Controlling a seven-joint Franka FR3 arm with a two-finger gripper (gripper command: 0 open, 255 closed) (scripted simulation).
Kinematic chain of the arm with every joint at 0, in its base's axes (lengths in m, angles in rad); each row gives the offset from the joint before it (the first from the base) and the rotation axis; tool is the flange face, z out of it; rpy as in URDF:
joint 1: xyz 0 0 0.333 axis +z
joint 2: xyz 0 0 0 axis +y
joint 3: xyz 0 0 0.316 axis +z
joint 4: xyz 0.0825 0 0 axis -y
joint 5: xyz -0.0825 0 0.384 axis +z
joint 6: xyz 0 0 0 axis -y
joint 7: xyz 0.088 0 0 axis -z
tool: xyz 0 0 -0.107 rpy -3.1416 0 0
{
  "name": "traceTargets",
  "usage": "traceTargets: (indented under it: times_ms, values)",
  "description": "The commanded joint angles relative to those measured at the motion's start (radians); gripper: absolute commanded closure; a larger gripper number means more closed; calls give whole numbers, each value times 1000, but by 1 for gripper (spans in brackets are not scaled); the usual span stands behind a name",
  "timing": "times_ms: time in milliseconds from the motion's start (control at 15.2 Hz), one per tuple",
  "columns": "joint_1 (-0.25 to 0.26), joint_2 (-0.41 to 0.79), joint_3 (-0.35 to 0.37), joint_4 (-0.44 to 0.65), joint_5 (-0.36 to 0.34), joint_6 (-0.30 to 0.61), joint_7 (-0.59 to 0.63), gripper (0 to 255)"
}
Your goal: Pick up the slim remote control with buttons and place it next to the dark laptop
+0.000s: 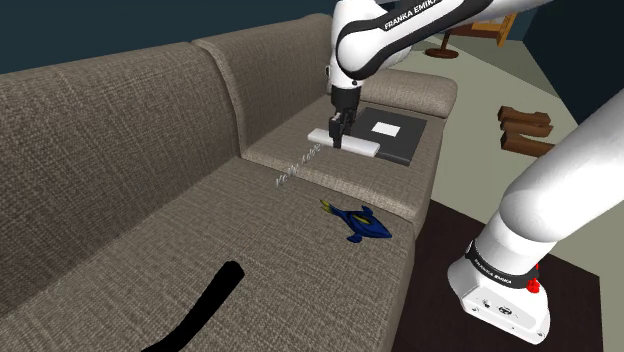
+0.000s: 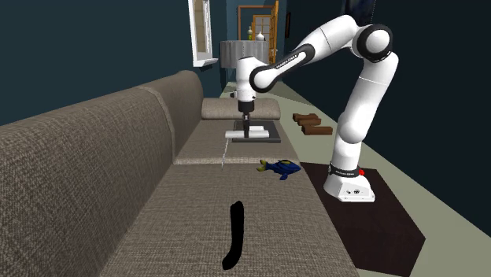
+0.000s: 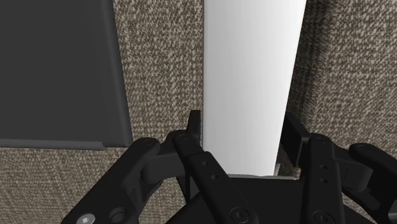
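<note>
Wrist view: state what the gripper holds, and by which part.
The gripper holds the white remote, its fingers clasped on the two long sides near the middle.

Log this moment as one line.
gripper: shut on white remote control | position: beside dark laptop on sofa | stage: placing

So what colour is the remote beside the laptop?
The remote is plain white, with no pattern. The wrist view shows it best.
</note>
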Motion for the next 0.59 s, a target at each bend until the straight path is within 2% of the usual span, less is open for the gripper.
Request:
traceTargets:
  times_ms: [0, 528]
  values:
    - [-3, 8, -3, -15, -2, 24, -6, 255]
    - [-4, 66, 4, -74, -12, 139, 4, 255]
